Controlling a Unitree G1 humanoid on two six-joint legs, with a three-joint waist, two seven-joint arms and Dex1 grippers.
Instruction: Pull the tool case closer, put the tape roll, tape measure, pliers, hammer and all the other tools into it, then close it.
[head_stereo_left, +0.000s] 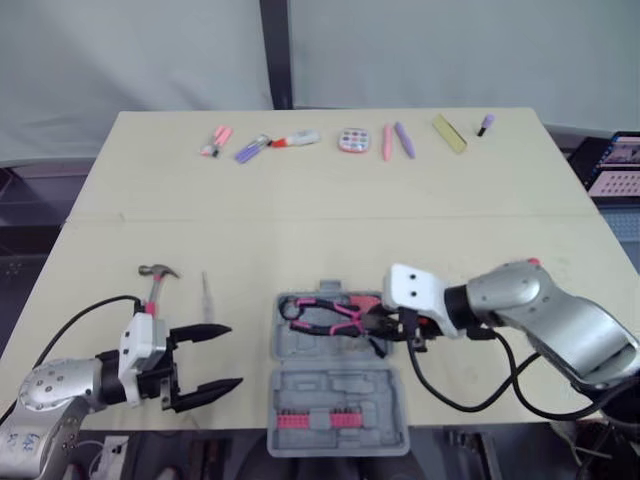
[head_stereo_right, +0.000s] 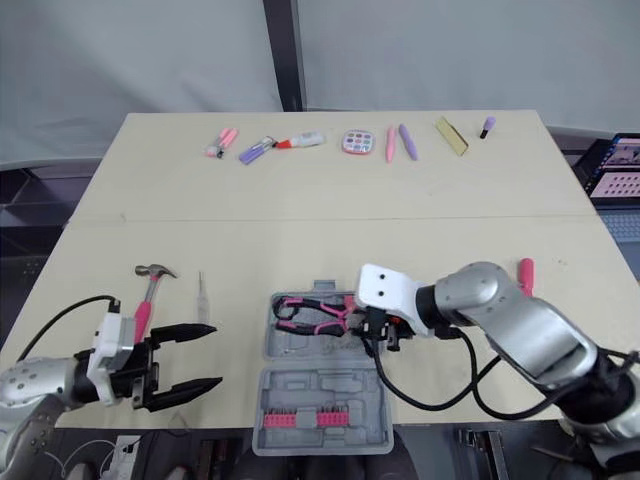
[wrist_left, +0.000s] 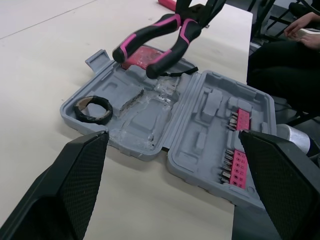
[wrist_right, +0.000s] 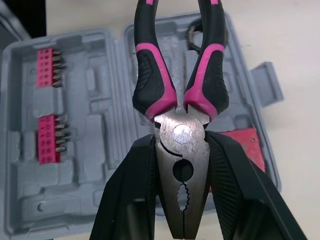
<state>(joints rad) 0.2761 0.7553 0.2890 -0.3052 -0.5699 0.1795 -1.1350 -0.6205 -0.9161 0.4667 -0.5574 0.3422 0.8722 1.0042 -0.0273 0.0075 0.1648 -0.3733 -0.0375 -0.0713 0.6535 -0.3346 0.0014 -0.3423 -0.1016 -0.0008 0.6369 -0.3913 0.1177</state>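
The tool case (head_stereo_left: 335, 385) lies open in the lower centre of the head view, close to the near edge of the table (head_stereo_left: 150, 200). Its two grey halves lie flat so every moulded pocket faces up, and the near half carries pink strips of bits (head_stereo_left: 318, 420). Over the far half hang the pliers (wrist_right: 182, 150), pinched at their metal head between the two fingers of the right gripper (head_stereo_left: 392, 325), with the pink-and-black handles reaching out toward the left of the frame. Gripping at the head leaves the handles free to go down first into their pocket, as I judge it. The pliers look lifted clear of the tray, not yet laid in. A black tape roll (wrist_left: 92, 109) sits in a pocket of the far half, and a red thing (wrist_left: 141, 56), likely the tape measure, lies in that same half near the pliers. At the lower left the left gripper (head_stereo_left: 234, 355) hovers with its fingers spread wide and nothing between them, near the hammer (head_stereo_left: 155, 283) and a slim pale tool (head_stereo_left: 206, 295), well placed to take one next. A pink tool (head_stereo_right: 525, 272) lies at the right, and small items (head_stereo_left: 345, 140) line the table's far edge at the top.
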